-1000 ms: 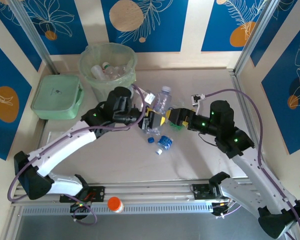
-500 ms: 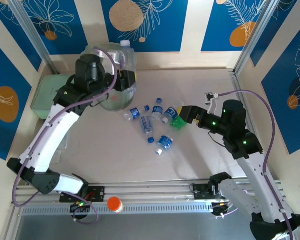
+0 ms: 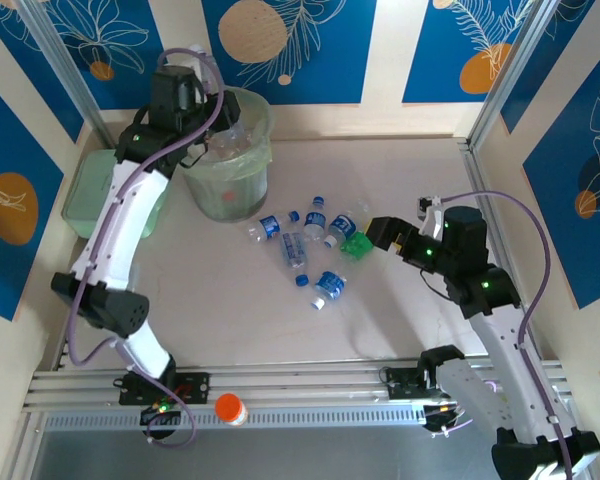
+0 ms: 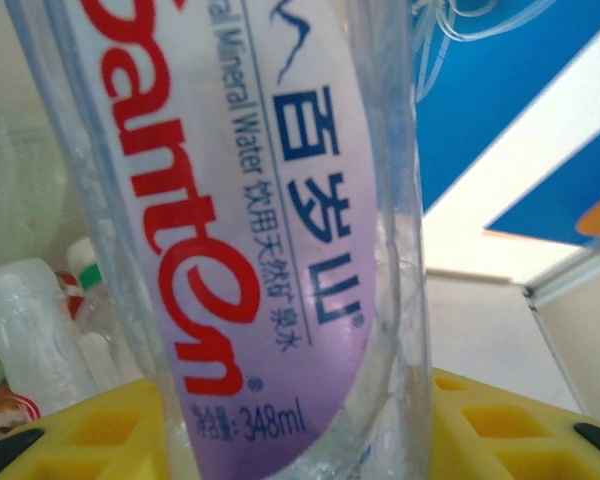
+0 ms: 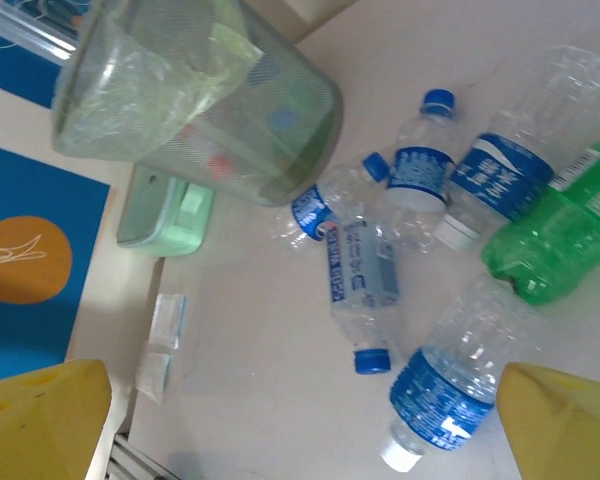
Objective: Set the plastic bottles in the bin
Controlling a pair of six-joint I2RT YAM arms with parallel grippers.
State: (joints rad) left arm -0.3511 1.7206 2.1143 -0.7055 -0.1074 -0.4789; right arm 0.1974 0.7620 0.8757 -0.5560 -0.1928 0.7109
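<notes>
The left gripper (image 4: pixel 300 440) hangs above the round pale green bin (image 3: pixel 228 182). Its jaws are clamped on a clear water bottle (image 4: pixel 250 230) with a red-and-purple label. Other discarded bottles (image 4: pixel 40 310) lie inside the bin below it. On the table (image 3: pixel 410 170), five clear blue-labelled bottles (image 3: pixel 293 250) lie clustered near the middle, with a green bottle (image 3: pixel 356 243) at their right edge. The right gripper (image 3: pixel 378 233) hangs high above the table, its jaws spread wide and holding nothing.
</notes>
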